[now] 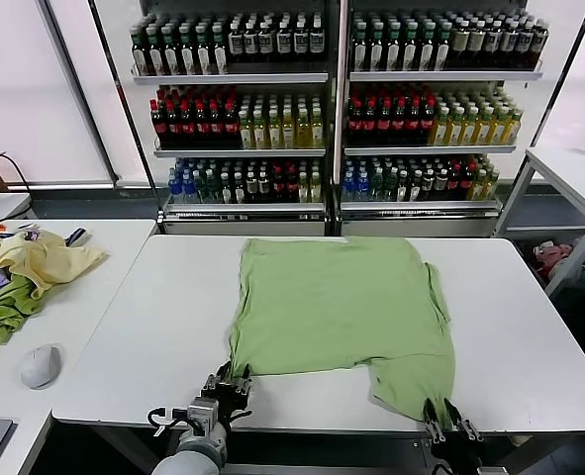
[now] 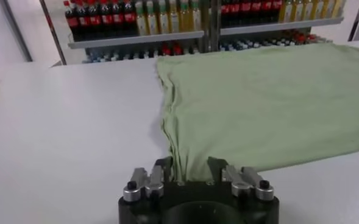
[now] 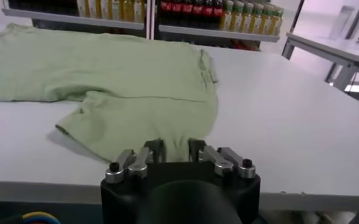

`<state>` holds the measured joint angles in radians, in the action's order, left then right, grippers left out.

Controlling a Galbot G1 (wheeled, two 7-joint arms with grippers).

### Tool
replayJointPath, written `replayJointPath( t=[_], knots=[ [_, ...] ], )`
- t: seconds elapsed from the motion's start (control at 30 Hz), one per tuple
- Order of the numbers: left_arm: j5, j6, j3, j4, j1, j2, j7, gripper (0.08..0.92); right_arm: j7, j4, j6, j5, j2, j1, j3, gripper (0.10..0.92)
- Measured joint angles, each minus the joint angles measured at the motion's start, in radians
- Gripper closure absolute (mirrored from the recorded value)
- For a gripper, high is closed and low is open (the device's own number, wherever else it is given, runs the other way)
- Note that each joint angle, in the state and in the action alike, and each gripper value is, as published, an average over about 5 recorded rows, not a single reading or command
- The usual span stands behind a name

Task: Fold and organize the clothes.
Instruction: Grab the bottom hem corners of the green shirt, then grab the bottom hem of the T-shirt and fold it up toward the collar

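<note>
On the white table (image 1: 530, 336) in front of two racks of bottled drinks (image 1: 332, 109), a light sage-green shirt (image 1: 332, 307) lies spread nearly flat, its far hem toward the shelves and its near edge at the table's front. The left gripper (image 1: 228, 388) sits at the shirt's near-left corner, its jaws partly open and closing, with a gathered ridge of cloth between them, as the left wrist view shows. The right gripper (image 1: 448, 424) is at the near-right, where a flap of the shirt hangs down to the table's front edge; its jaws are drawn almost together on the tip of that flap.

The fabric looks thin, light and limp. It puckers into fine folds between the jaws and lies slack elsewhere, so it will likely drape and sag from any held point rather than keep its shape. Holding it by corners or hems, as both grippers are closing to do here, seems the sound choice; a pinch in the middle would only bunch the cloth. Lifted too fast, it could slide on the smooth tabletop or slip from the jaws.

On the side table to the left lie a pale yellow garment (image 1: 45, 259), a darker green one (image 1: 0, 317) and a computer mouse (image 1: 41, 365), well apart from the work.
</note>
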<state>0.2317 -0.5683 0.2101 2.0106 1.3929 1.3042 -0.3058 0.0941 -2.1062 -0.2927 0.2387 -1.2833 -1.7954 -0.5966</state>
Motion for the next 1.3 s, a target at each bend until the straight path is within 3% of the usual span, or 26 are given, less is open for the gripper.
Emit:
replayJointPath(
  t=[0.23, 0.33, 0.87, 1.3],
  knots=[
    [0.021, 0.001, 0.002, 0.003, 0.004, -0.007, 0.005, 0.867, -0.021, -0.016, 0.019, 0.023, 0.008, -0.003, -0.017, 0.907],
    [0.028, 0.009, 0.007, 0.014, 0.011, -0.012, 0.006, 0.893, -0.028, -0.032, 0.035, 0.039, 0.014, 0.001, -0.029, 0.907],
    [0.084, 0.064, 0.035, 0.122, 0.002, -0.090, 0.029, 0.894, -0.019, -0.056, 0.070, 0.126, 0.086, 0.133, -0.086, 0.907],
    [0.124, 0.064, -0.006, 0.050, -0.137, -0.154, 0.054, 0.894, -0.006, 0.105, 0.054, 0.126, 0.156, 0.405, -0.026, 0.907]
  ],
)
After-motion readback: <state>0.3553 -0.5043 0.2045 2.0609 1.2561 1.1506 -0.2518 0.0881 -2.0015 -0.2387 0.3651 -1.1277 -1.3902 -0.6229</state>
